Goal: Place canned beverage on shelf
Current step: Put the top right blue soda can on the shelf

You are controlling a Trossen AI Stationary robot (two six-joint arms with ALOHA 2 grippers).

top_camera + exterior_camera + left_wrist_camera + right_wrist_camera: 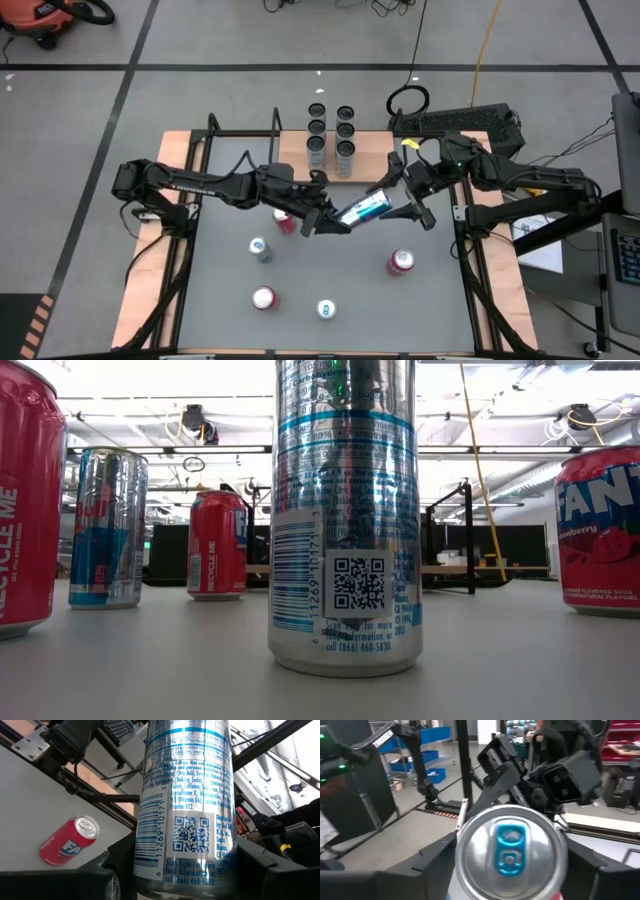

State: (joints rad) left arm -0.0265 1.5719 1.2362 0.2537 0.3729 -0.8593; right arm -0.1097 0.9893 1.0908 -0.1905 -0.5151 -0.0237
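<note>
Mid-table handover above the grey top: left gripper (322, 218) pinches the silver-blue can (363, 209) sideways by its base while right gripper (408, 205) straddles the top, grip unclear, shelf (300, 148) far-centre.

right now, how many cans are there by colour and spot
red cans on table: 3
silver-and-blue cans on table: 2
silver-and-blue can in left gripper, right gripper at its top: 1
shelf cans on shelf: 6
total: 12
</note>
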